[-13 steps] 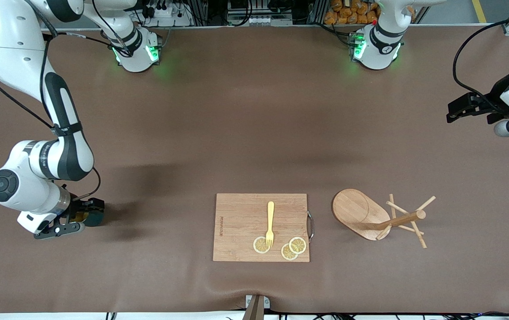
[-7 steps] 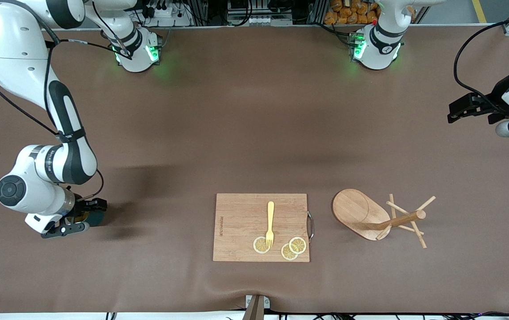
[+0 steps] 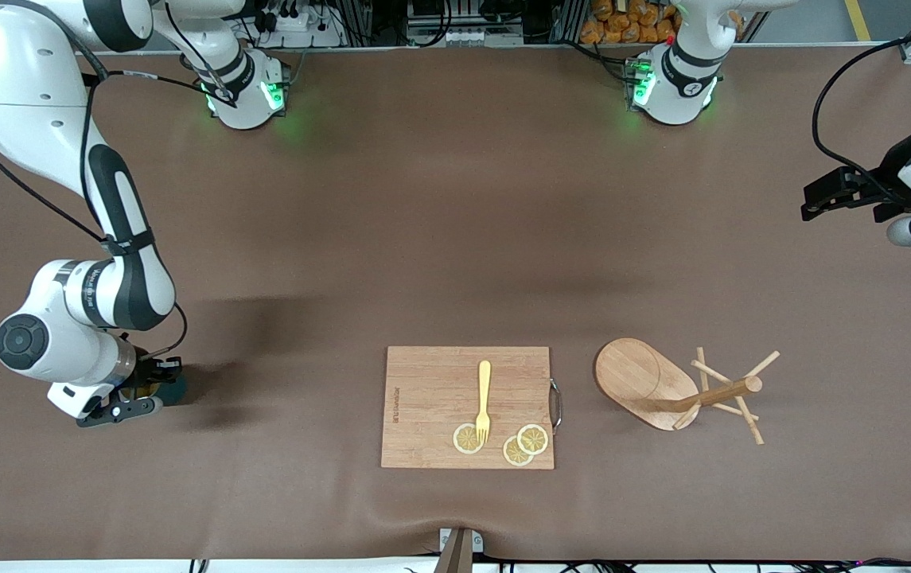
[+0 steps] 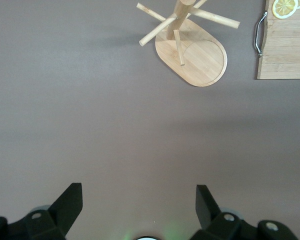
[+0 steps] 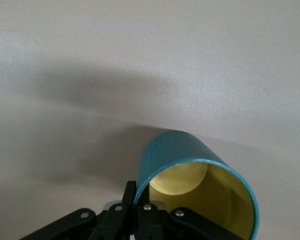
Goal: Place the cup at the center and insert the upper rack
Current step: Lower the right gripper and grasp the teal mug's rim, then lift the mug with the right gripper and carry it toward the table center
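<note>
The cup (image 3: 175, 388) is dark teal with a yellow inside (image 5: 190, 165) and rests on the brown table near the right arm's end. My right gripper (image 3: 156, 382) (image 5: 138, 202) is shut on the cup's wall, one finger outside the rim and one inside. The upper rack (image 3: 666, 386) (image 4: 192, 50), a light wooden mug tree, stands upright near the left arm's end, its post pointing up. My left gripper (image 3: 821, 199) (image 4: 138, 200) hangs open over bare table at that end, holding nothing.
A wooden cutting board (image 3: 431, 398) with a metal handle lies between cup and rack, near the front camera. It carries a yellow fork (image 3: 484, 398) and three lemon slices (image 3: 517, 444). Its corner shows in the left wrist view (image 4: 285, 55).
My right gripper has shut on the cup's wall, and the right arm has shifted slightly toward the table's middle. The left arm has stayed where it was.
</note>
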